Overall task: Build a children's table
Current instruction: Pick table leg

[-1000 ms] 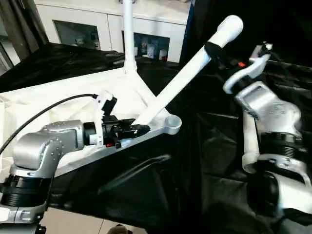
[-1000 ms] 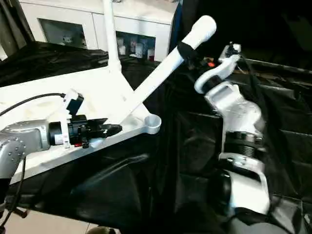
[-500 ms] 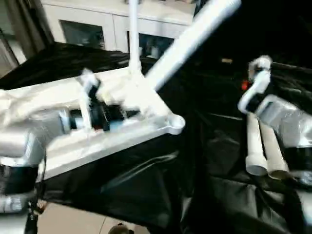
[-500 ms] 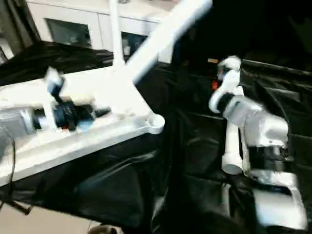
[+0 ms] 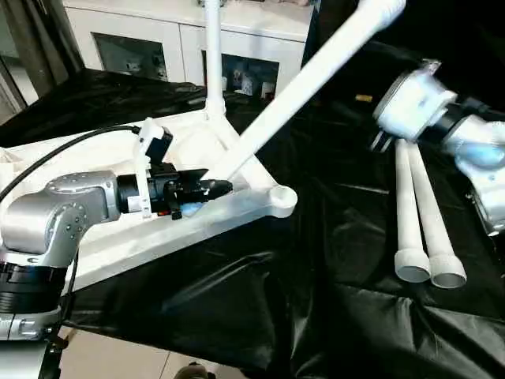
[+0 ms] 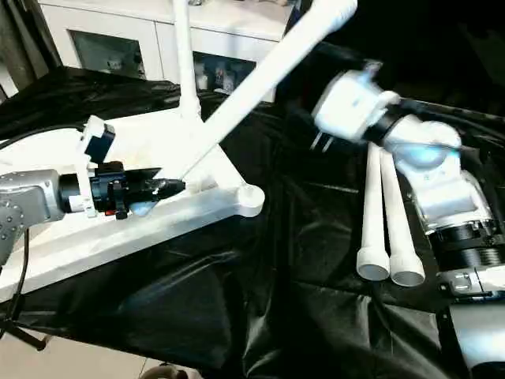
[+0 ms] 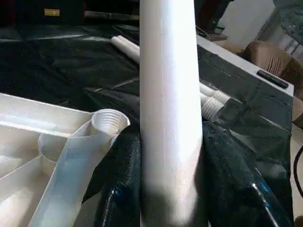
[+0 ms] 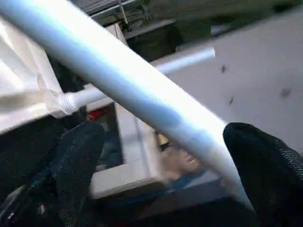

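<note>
The white tabletop [image 5: 118, 229] lies underside up on the black cloth at the left, and one leg [image 5: 212, 55] stands upright in its far corner. A second leg [image 5: 304, 79] leans from the tabletop up to the right. My left gripper [image 5: 209, 188] is shut on its lower end, both black fingers [image 7: 118, 184] pressed against the tube. The near corner socket [image 5: 280, 199] is empty. My right gripper [image 8: 163, 146] is open, its fingers [image 8: 75, 156] wide apart on either side of the leaning leg without touching it. Two more legs [image 5: 414, 213] lie side by side on the cloth at the right.
A white cabinet [image 5: 166, 35] with glass doors stands behind the table. The black cloth [image 5: 316, 276] hangs in folds over the front edge, with pale floor [image 5: 118, 359] below at the left. My right forearm [image 5: 473, 150] hangs over the table's right side.
My right gripper has let go of the leaning leg's upper part and opened, and that arm has drawn back to the right, uncovering the two lying legs. The left grip is unchanged.
</note>
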You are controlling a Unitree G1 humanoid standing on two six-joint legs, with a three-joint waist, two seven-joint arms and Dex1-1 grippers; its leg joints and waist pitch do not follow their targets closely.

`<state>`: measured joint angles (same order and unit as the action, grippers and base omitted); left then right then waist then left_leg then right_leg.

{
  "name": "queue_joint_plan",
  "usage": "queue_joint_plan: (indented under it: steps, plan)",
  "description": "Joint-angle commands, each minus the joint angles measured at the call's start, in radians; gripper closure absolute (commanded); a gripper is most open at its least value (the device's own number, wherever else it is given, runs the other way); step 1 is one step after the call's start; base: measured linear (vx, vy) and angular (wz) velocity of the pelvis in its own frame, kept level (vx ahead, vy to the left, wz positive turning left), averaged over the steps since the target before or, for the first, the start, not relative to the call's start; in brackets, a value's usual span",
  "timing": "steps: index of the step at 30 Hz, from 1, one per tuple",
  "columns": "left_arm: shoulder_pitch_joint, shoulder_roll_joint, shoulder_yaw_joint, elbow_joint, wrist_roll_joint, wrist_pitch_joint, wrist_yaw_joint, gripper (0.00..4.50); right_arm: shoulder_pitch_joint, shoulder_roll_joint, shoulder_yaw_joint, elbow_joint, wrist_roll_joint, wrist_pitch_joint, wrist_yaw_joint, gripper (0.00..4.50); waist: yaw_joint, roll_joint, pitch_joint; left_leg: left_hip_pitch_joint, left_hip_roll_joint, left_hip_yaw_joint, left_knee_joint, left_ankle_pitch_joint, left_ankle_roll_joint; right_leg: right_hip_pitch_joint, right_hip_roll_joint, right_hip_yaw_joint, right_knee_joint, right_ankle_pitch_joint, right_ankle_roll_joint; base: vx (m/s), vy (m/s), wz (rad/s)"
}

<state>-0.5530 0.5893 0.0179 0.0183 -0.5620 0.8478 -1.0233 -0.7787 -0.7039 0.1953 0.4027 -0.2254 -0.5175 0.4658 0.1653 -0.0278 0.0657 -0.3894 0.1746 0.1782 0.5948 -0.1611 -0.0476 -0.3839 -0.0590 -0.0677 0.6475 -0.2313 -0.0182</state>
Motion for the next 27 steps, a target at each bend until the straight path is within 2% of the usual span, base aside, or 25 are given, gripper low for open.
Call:
queue_joint_plan:
  steps: [1,2,3,5,6,9,13,14,16,17,18,20,27]
  plan:
    - [-0.02,0.031,-0.029,-0.019,0.002,0.013,-0.036,3.06,-0.048,-0.022,0.057,0.094,-0.166,-0.098,-0.111,0.0,-0.005,0.008,-0.071,0.026,0.051,-0.02,-0.055,-0.141,0.001,0.042,-0.083,0.054,-0.07,-0.057,-0.2,0.0,0.0,0.0]
    - [-0.021,0.037,-0.035,-0.02,0.003,0.013,-0.041,3.06,-0.06,-0.019,0.064,0.12,-0.188,-0.114,-0.131,0.0,-0.01,0.008,-0.071,0.026,0.047,-0.018,-0.055,-0.157,-0.007,0.041,-0.08,0.054,-0.071,-0.071,-0.203,0.0,0.0,0.0]
    - [-0.021,0.039,-0.037,-0.02,0.003,0.013,-0.042,3.06,-0.065,-0.018,0.065,0.13,-0.195,-0.119,-0.138,0.0,-0.011,0.007,-0.07,0.025,0.046,-0.018,-0.055,-0.162,-0.011,0.042,-0.081,0.055,-0.071,-0.076,-0.202,0.0,0.0,0.0]
    - [-0.019,0.053,-0.05,-0.027,0.002,0.019,-0.059,3.06,-0.09,-0.022,0.087,0.175,-0.254,-0.153,-0.184,0.0,-0.012,0.008,-0.071,0.027,0.048,-0.019,-0.055,-0.18,-0.013,0.043,-0.08,0.056,-0.071,-0.076,-0.196,0.0,0.0,0.0]
    - [-0.019,0.053,-0.05,-0.027,0.002,0.019,-0.059,3.06,-0.09,-0.022,0.087,0.175,-0.254,-0.153,-0.184,0.0,-0.013,0.009,-0.072,0.027,0.048,-0.019,-0.054,-0.18,-0.014,0.042,-0.079,0.056,-0.069,-0.066,-0.198,0.0,0.0,0.0]
    - [-0.005,0.095,-0.082,-0.061,0.002,0.035,-0.102,3.06,-0.139,-0.02,0.122,0.267,-0.342,-0.154,-0.267,0.0,-0.02,0.008,-0.072,0.025,0.046,-0.02,-0.054,-0.184,-0.016,0.044,-0.076,0.055,-0.066,-0.052,-0.196,0.0,0.0,0.0]
    - [-0.004,0.105,-0.085,-0.066,-0.004,0.035,-0.111,3.06,-0.166,-0.018,0.152,0.329,-0.39,-0.155,-0.3,0.0,-0.028,0.006,-0.071,0.023,0.045,-0.018,-0.052,-0.178,-0.018,0.045,-0.077,0.057,-0.065,-0.036,-0.198,0.0,0.0,0.0]
    - [-0.003,0.12,-0.09,-0.073,-0.004,0.032,-0.124,3.06,-0.178,-0.017,0.167,0.375,-0.407,-0.159,-0.296,0.3,-0.029,0.002,-0.072,0.022,0.044,-0.018,-0.05,-0.175,-0.01,0.046,-0.076,0.056,-0.064,-0.031,-0.196,0.0,0.0,0.0]
    - [-0.002,0.135,-0.086,-0.083,-0.007,0.032,-0.132,3.06,-0.183,-0.012,0.174,0.428,-0.401,-0.161,-0.267,0.37,-0.029,-0.004,-0.071,0.019,0.043,-0.016,-0.049,-0.165,-0.001,0.048,-0.076,0.057,-0.065,-0.031,-0.194,0.0,0.0,0.0]
    - [-0.003,0.139,-0.082,-0.087,-0.009,0.033,-0.132,3.06,-0.181,-0.008,0.172,0.448,-0.388,-0.165,-0.244,0.56,-0.03,-0.001,-0.071,0.02,0.044,-0.016,-0.047,-0.164,0.005,0.046,-0.076,0.058,-0.063,-0.027,-0.196,0.0,0.0,0.0]
    - [-0.004,0.142,-0.08,-0.088,-0.011,0.032,-0.133,3.06,-0.18,-0.006,0.173,0.457,-0.386,-0.166,-0.238,0.56,-0.03,0.0,-0.071,0.02,0.044,-0.016,-0.048,-0.162,0.006,0.046,-0.076,0.058,-0.063,-0.026,-0.196,0.0,0.0,0.0]
    - [-0.008,0.157,-0.074,-0.087,-0.01,0.027,-0.14,3.06,-0.176,-0.002,0.187,0.502,-0.396,-0.172,-0.221,0.79,-0.029,-0.002,-0.072,0.02,0.045,-0.016,-0.047,-0.154,0.012,0.045,-0.076,0.057,-0.062,-0.016,-0.202,0.0,0.0,0.0]
    - [-0.027,0.181,-0.057,-0.063,-0.006,0.009,-0.15,3.06,-0.174,0.013,0.205,0.571,-0.387,-0.197,-0.195,1.32,-0.03,0.002,-0.071,0.023,0.046,-0.016,-0.048,-0.172,0.006,0.043,-0.075,0.057,-0.062,-0.025,-0.21,0.0,0.0,0.0]
